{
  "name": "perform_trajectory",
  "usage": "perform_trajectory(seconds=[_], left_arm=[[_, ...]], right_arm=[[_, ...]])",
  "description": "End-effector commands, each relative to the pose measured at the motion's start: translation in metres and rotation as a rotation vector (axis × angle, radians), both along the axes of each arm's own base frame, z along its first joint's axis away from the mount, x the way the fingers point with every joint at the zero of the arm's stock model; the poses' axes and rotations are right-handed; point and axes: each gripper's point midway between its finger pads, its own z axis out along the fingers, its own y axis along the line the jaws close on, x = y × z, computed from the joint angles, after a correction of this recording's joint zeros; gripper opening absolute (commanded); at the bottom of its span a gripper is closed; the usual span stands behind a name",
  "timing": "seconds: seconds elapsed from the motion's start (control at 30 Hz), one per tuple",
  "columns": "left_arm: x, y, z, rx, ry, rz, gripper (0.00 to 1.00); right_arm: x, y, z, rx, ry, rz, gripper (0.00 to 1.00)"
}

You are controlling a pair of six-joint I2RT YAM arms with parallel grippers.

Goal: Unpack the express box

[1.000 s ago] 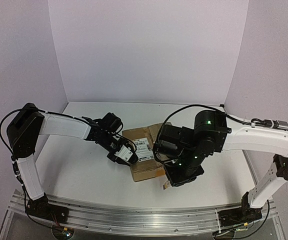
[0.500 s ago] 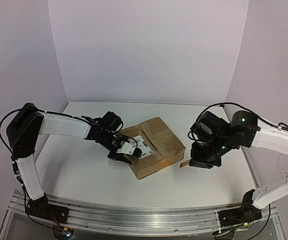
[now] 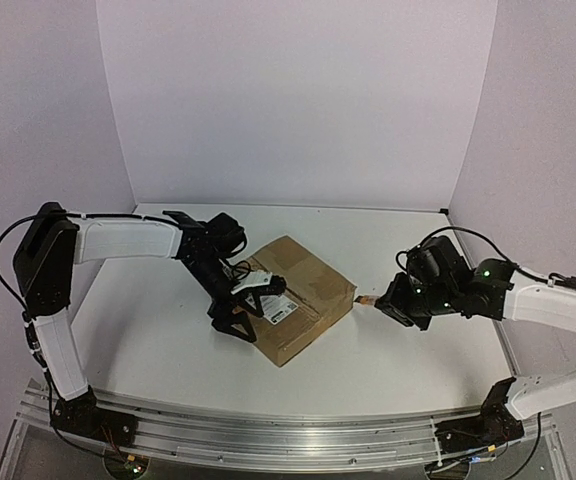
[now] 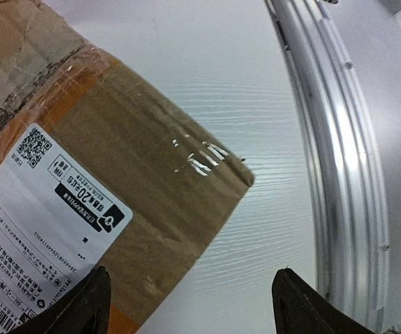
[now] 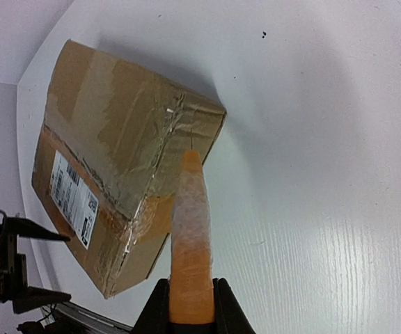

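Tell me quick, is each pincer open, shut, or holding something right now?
Left pincer: open, holding nothing, at the labelled edge of the express box.
Right pincer: shut on an orange box cutter.

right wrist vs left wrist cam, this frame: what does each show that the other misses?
Right wrist only: the orange box cutter pinched in the right gripper, its tip at a corner of the box. Left wrist only: the QR code up close. Both: the express box, its white barcode label, the white table and the open left gripper.
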Motion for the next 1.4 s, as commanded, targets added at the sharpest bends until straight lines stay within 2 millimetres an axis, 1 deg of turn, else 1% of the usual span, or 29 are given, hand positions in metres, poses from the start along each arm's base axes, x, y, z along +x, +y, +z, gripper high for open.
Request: perform_trajectory(seconds=[0.0, 0.03, 0.07, 0.1, 0.13, 0.17, 0.2, 0.3, 0.37, 0.43, 0.47, 0.53, 0.6, 0.63, 0.73, 0.9, 1.0, 1.1, 1.17, 1.27, 1.37], left_arm=[[-0.011, 0.006, 0.056, -0.059, 0.045, -0.122, 0.81], [0.007, 0.002, 0.061, -0.07, -0.003, -0.096, 0.81], [0.032, -0.004, 0.065, -0.072, -0.063, -0.054, 0.81], [0.053, -0.007, 0.062, -0.057, -0.095, -0.002, 0.8], [0.08, -0.008, 0.062, -0.047, -0.144, 0.06, 0.79], [0.102, -0.007, 0.056, -0.031, -0.16, 0.109, 0.78], [0.123, -0.002, 0.056, -0.024, -0.178, 0.156, 0.78], [0.176, 0.018, 0.038, 0.039, -0.24, 0.255, 0.77], [0.196, 0.031, 0.027, 0.089, -0.334, 0.257, 0.78], [0.199, 0.033, 0.03, 0.089, -0.433, 0.199, 0.8], [0.197, 0.03, 0.031, 0.084, -0.487, 0.168, 0.82], [0.191, 0.022, 0.031, 0.091, -0.618, 0.096, 0.84], [0.184, 0.012, 0.027, 0.102, -0.737, 0.048, 0.85], [0.181, 0.008, 0.029, 0.097, -0.784, 0.031, 0.86], [0.176, -0.003, 0.023, 0.104, -0.867, 0.016, 0.86], [0.181, -0.008, 0.012, 0.145, -0.953, 0.008, 0.85], [0.184, -0.005, -0.005, 0.202, -0.995, -0.014, 0.86], [0.191, -0.002, -0.014, 0.235, -1.021, -0.007, 0.86], [0.191, 0.001, -0.024, 0.26, -1.033, -0.025, 0.87], [0.191, 0.008, -0.045, 0.309, -1.078, -0.069, 0.88], [0.191, 0.01, -0.058, 0.314, -1.141, -0.119, 0.89]], right_arm=[[0.016, 0.011, 0.002, 0.099, -0.038, 0.015, 0.0], [0.017, 0.013, -0.003, 0.095, -0.027, 0.018, 0.0], [0.018, 0.016, -0.004, 0.099, -0.024, 0.029, 0.0], [0.019, 0.02, -0.007, 0.099, -0.018, 0.041, 0.0], [0.022, 0.024, -0.009, 0.103, -0.019, 0.047, 0.0], [0.024, 0.027, -0.008, 0.106, -0.025, 0.051, 0.0], [0.027, 0.029, -0.008, 0.105, -0.032, 0.056, 0.0], [0.039, 0.03, -0.005, 0.087, -0.058, 0.06, 0.0], [0.051, 0.031, -0.003, 0.081, -0.072, 0.055, 0.0], [0.063, 0.032, -0.005, 0.069, -0.076, 0.064, 0.0], [0.069, 0.035, -0.007, 0.061, -0.076, 0.076, 0.0], [0.084, 0.044, -0.01, 0.053, -0.073, 0.109, 0.0], [0.097, 0.056, -0.007, 0.055, -0.081, 0.152, 0.0], [0.102, 0.06, -0.01, 0.052, -0.076, 0.169, 0.0], [0.117, 0.072, -0.007, 0.05, -0.093, 0.203, 0.0], [0.124, 0.084, -0.006, 0.061, -0.093, 0.239, 0.0], [0.124, 0.084, -0.006, 0.063, -0.091, 0.241, 0.0], [0.123, 0.084, -0.002, 0.064, -0.102, 0.247, 0.0], [0.122, 0.084, -0.001, 0.068, -0.102, 0.249, 0.0], [0.119, 0.083, -0.003, 0.073, -0.092, 0.251, 0.0], [0.117, 0.085, -0.005, 0.08, -0.083, 0.261, 0.0]])
